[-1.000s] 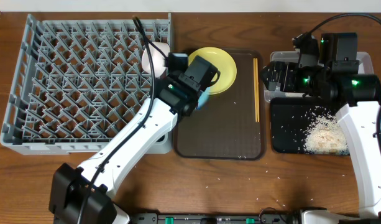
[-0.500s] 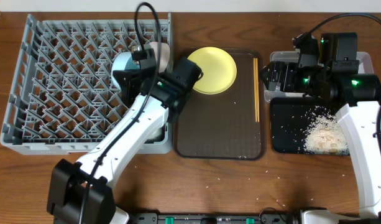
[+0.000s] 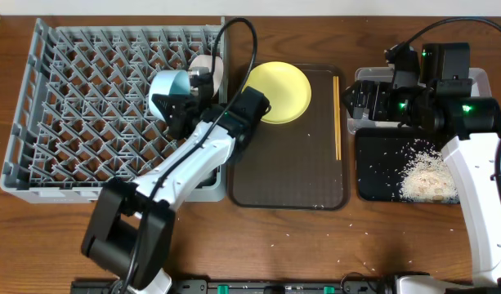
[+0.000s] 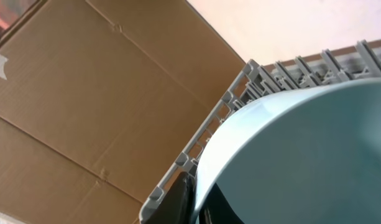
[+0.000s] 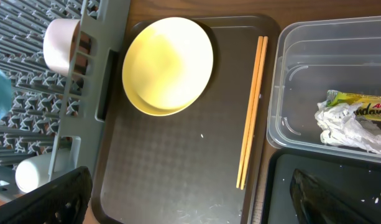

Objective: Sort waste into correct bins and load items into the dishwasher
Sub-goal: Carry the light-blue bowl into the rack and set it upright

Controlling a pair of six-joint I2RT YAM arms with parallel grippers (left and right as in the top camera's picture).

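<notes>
Bowl on edge over rack

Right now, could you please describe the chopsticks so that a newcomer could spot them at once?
Find the brown tray in the middle, right of the big grey rack. Along its right edge lie two thin wooden chopsticks, side by side. They are the only long, straight sticks, unlike the round yellow plate on the same tray.

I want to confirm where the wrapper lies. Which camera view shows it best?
The right wrist view: the snack wrapper lies crumpled inside the clear container, in plain sight. In the overhead view the right arm covers most of that container, hiding the wrapper. The left wrist view shows the light blue bowl and rack, no wrapper.
</notes>
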